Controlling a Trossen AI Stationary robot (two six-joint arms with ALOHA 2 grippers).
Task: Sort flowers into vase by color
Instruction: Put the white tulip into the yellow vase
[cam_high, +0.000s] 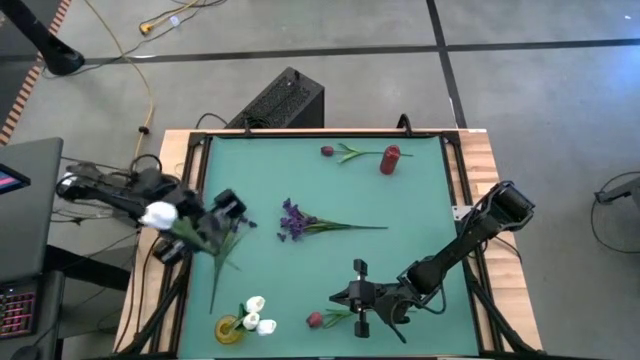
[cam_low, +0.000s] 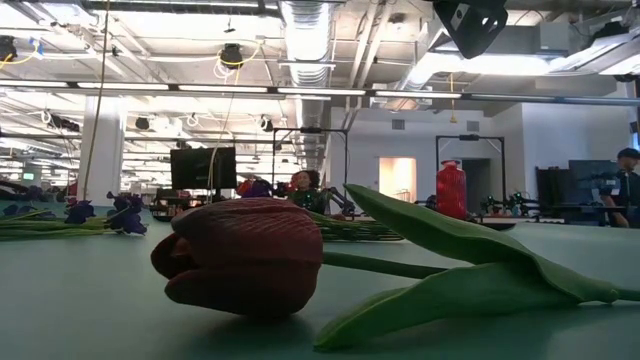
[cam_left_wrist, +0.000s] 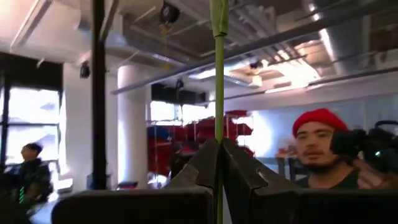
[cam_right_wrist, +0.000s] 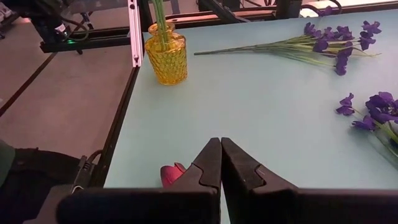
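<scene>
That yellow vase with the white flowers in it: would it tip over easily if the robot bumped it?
Possibly. The yellow vase looks squat with a narrower neck, so it probably stands fairly steady. It seems to be glass, so likely heavy for its size and breakable. The white flowers lean out to one side, which might help a knock tip it.

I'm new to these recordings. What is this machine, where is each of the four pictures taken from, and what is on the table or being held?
Two dark robot arms work at a green table. One picture looks straight down, one sits at table height, and one comes from each arm's wrist.

The left gripper is shut on a white flower; its wrist view shows the green stem pinched between the fingers.

The right gripper is shut, well above the table near a dark red tulip, the flower that fills the table-height picture. It does not grip the stem.

Also on the table: a yellow vase already holding white flowers, two purple sprigs, another red tulip and a red vase.
</scene>
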